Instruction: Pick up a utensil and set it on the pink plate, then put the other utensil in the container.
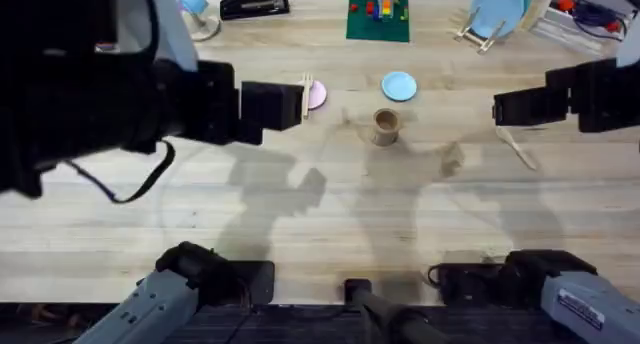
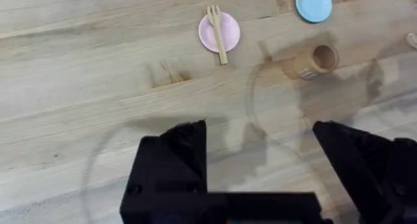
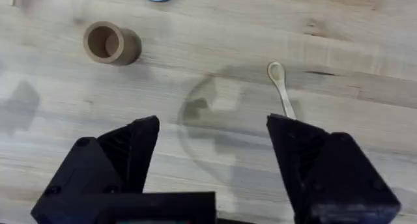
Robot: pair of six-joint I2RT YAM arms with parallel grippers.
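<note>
One utensil, fork, on pink plate. Spoon flat on desk, right of container. Right end effector spread, empty above it. Risk: thin handle slips; cup tips.

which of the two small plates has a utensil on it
The pink plate: the wooden fork lies across it, handle sticking past the rim. The blue plate beside it is bare, and the spoon lies on the table.

fork on plate, cup right, spoon far right
</note>
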